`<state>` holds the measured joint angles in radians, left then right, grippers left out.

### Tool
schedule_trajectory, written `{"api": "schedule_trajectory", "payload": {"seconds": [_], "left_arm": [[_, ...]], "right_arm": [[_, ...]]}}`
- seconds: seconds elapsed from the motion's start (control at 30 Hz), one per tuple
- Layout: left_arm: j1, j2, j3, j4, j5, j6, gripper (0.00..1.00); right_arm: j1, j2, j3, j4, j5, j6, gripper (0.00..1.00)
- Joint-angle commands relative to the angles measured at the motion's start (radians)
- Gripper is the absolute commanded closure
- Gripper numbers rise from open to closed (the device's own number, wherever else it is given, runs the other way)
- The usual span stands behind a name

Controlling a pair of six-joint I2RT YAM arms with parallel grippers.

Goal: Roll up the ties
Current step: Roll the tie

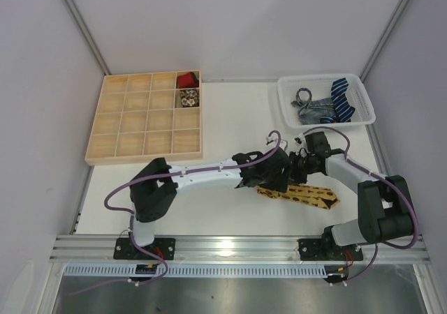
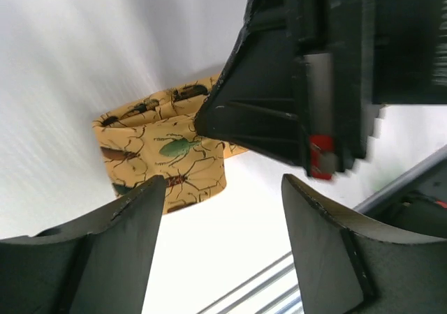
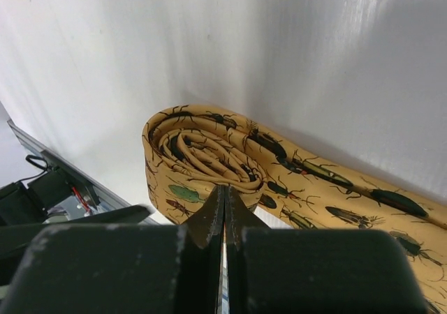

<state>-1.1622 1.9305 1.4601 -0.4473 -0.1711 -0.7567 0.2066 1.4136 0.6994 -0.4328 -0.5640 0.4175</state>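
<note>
A mustard-yellow tie [image 1: 307, 194] printed with beetles lies on the white table, its left end wound into a roll [image 3: 202, 150]. My right gripper [image 3: 223, 188] is shut, and its closed tips rest against the roll's near edge; I cannot tell if any fabric is pinched. The left gripper [image 2: 223, 181] stands open just beside the roll [image 2: 164, 153], with part of the roll in view between its fingers [image 2: 133, 223]. Seen from above, both grippers meet over the tie's left end, the left [image 1: 283, 169] and the right [image 1: 299, 162]. More ties, navy striped [image 1: 341, 98] and grey patterned [image 1: 307, 106], lie in a white basket [image 1: 286, 84].
A wooden compartment tray [image 1: 119, 143] sits at the back left, with a red rolled tie [image 1: 186, 80] and a pale patterned roll [image 1: 187, 98] in its right column. Metal rails run along the table's near edge [image 1: 237, 248]. White walls enclose the sides and back.
</note>
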Motion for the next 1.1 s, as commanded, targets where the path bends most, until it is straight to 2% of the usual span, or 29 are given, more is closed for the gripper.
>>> {"api": "schedule_trajectory", "payload": {"seconds": [0.0, 0.13, 0.17, 0.27, 0.47, 0.53, 0.63, 0.67, 0.77, 0.9, 1.07], "left_arm": [[0.035, -0.148, -0.044, 0.007, 0.004, 0.031, 0.27], [0.096, -0.266, -0.21, 0.076, 0.086, 0.037, 0.21], [0.136, -0.304, -0.289, 0.117, 0.19, 0.052, 0.21], [0.194, -0.344, -0.372, 0.167, 0.281, 0.077, 0.19], [0.225, -0.309, -0.373, 0.209, 0.381, 0.076, 0.19], [0.21, -0.294, -0.366, 0.232, 0.388, 0.065, 0.26], [0.174, -0.288, -0.342, 0.227, 0.317, 0.066, 0.39], [0.164, -0.285, -0.321, 0.193, 0.294, 0.069, 0.51], [0.118, -0.292, -0.307, 0.15, 0.21, 0.073, 0.7], [0.047, -0.269, -0.302, 0.13, 0.173, 0.036, 0.76], [-0.025, -0.167, -0.23, 0.096, 0.117, 0.016, 0.76]], "right_arm": [[0.005, 0.015, 0.052, 0.0, 0.039, -0.006, 1.0], [0.01, 0.048, 0.09, 0.009, 0.027, -0.005, 1.0], [0.013, 0.062, 0.094, 0.011, 0.027, -0.006, 1.0], [0.02, 0.083, 0.104, 0.02, 0.032, -0.009, 1.0], [0.027, 0.078, 0.098, 0.017, 0.044, -0.02, 1.0], [0.028, 0.067, 0.097, 0.014, 0.049, -0.014, 1.0], [0.028, 0.045, 0.113, 0.006, 0.047, -0.01, 1.0], [0.03, 0.042, 0.133, -0.009, 0.049, -0.009, 1.0], [0.031, 0.039, 0.164, -0.036, 0.061, -0.013, 1.0], [0.042, 0.051, 0.207, -0.05, 0.064, -0.008, 1.0], [0.056, 0.048, 0.221, -0.043, 0.076, 0.012, 1.0]]}}
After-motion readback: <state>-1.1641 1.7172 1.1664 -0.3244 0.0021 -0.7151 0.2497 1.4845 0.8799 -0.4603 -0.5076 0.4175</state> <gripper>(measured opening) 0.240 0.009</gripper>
